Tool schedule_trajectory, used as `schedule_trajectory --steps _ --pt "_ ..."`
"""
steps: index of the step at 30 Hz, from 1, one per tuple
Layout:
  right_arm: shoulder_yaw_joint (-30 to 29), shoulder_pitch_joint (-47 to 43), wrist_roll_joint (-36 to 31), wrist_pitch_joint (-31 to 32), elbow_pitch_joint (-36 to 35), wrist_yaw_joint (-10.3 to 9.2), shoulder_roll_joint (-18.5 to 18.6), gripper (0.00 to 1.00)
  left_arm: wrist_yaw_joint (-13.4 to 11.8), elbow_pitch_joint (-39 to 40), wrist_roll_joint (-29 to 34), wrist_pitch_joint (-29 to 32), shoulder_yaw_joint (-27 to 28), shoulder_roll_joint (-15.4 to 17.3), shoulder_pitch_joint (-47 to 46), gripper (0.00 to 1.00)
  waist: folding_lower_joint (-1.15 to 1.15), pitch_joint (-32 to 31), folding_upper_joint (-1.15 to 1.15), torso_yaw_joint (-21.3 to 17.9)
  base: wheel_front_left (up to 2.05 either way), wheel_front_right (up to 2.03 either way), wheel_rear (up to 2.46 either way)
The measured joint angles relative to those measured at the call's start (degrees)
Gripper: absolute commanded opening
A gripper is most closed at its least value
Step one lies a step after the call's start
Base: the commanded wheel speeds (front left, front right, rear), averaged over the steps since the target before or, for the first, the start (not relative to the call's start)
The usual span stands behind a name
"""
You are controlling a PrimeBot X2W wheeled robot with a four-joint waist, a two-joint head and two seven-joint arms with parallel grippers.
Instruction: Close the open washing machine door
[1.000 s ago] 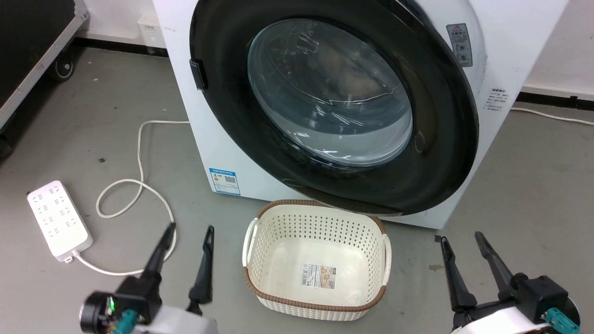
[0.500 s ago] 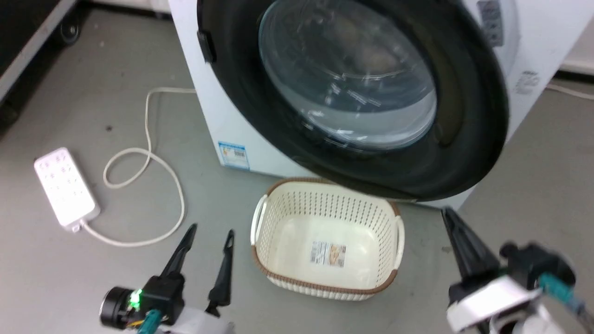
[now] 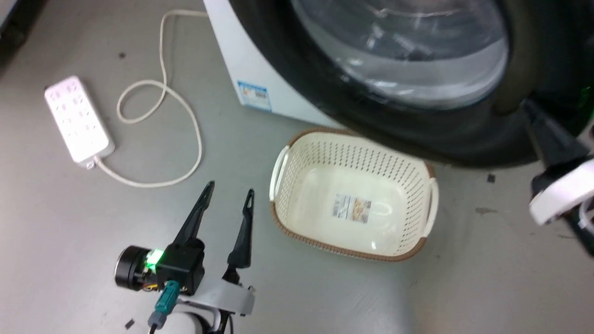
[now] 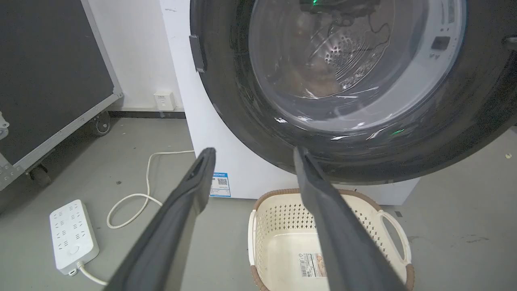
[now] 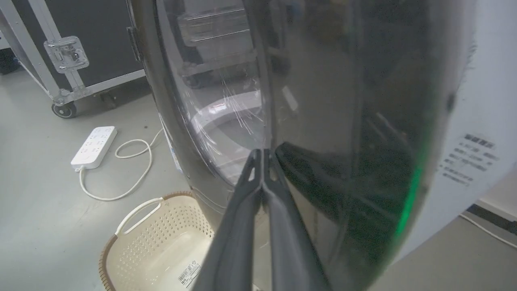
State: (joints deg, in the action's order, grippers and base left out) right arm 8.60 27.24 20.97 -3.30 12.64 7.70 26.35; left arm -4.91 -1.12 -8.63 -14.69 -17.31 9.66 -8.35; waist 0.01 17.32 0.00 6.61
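While closed right fingers [image 5: 240,210] touch the washing machine door [image 5: 343,121]; left fingers [image 4: 181,210] apart, empty

left gripper [image 3: 230,187] sits low at the lower left of the head view, jaws spread wide, fingers pointing up and a touch right, green light [image 3: 155,256] glowing at its wrist. right gripper [image 5: 262,152] is raised at the right edge, jaws pressed together tip to tip, pale forearm [image 3: 561,195] below it.

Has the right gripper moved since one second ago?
Yes. Against the basket, the right gripper went forward, from beside it up to the rim of the door, and shut.
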Motion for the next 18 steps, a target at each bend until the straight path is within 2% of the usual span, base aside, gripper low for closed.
schedule_trajectory --steps 10,18 --pt "-2.44 12.11 5.66 2.44 9.59 -0.11 3.87 0.00 1.05 -0.42 1.55 0.00 0.22 -2.10 -2.59 1.00 0.00 4.92 0.00 2.58 0.00 0.00 0.00" --pt "-3.92 19.89 5.59 2.83 17.41 0.05 5.02 0.00 2.08 -1.16 2.00 0.00 1.18 -2.96 -3.50 1.00 -0.01 5.92 0.00 3.36 0.00 0.00 0.00"
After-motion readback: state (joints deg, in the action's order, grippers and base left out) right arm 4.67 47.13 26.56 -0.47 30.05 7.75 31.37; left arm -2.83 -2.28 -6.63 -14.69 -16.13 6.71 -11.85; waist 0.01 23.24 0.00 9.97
